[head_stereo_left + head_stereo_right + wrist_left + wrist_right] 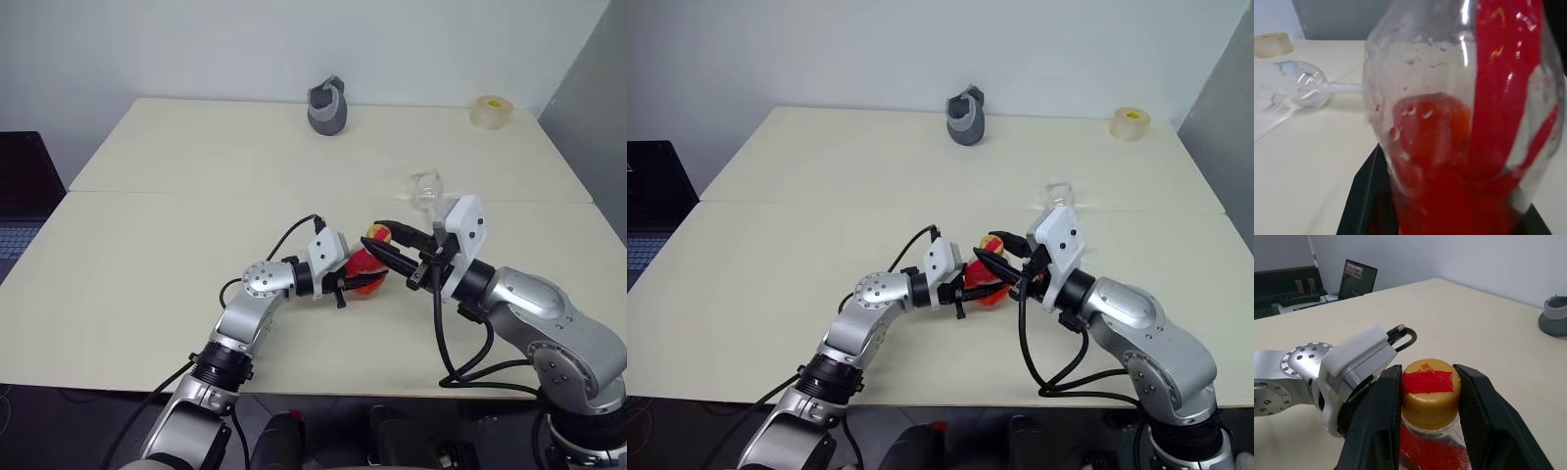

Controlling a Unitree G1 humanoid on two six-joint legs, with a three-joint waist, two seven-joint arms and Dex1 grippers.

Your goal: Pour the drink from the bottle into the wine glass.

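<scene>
1. My right claw (1426,396) has its two black fingers pressed on either side of the cap (1429,391): I judge this a grip for unscrewing, since nothing can pour while it is on.
2. My left claw (349,284) pinches the bottle (365,269) by its body just below, steadying it upright against the twist.
3. The cap is yellow and rounded, with a red patch on top. The bottle is clear thin plastic, and the drink (1449,161) inside is bright red, like the strip on the outside.
4. Beyond my right claw lies the glass (427,186), clear and round-bowled on a thin stem, near and empty.
5. The worktop (147,245) is pale and matt.
6. Far off sit a grey mug (328,108) and a tape roll (490,111).
</scene>
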